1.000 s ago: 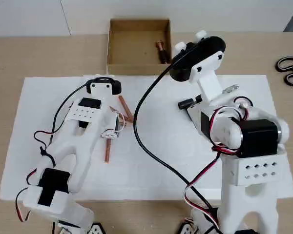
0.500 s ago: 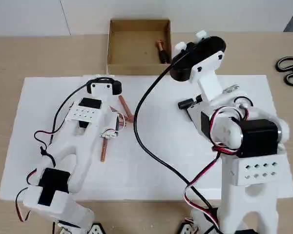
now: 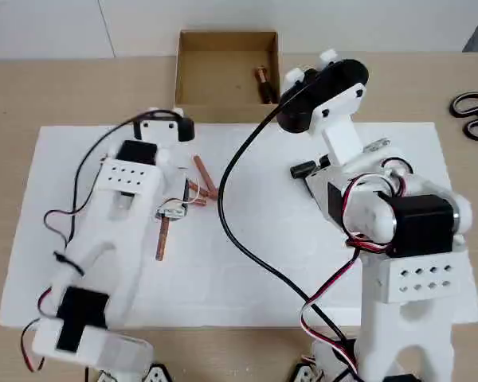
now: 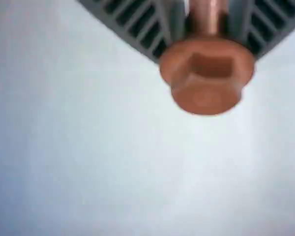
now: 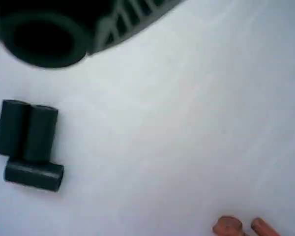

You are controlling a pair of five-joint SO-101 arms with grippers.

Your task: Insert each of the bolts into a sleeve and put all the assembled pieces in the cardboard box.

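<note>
We are before insertion: left gripper (image 3: 170,213) grasps a bolt (image 4: 206,78), right gripper (image 3: 311,170) a sleeve (image 5: 39,42); next we must line up their axes and push.

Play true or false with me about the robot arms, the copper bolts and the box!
1. The left gripper holds a copper bolt. True.
2. The cardboard box has nothing in it. False: a copper and black piece lies inside, near one side wall.
3. The scissors lie on the white mat. False: they lie on the bare table, off the mat.
4. Three black sleeves lie close together on the mat. True.
5. No other bolts are on the mat. False: loose bolts lie on it near the left gripper.
</note>
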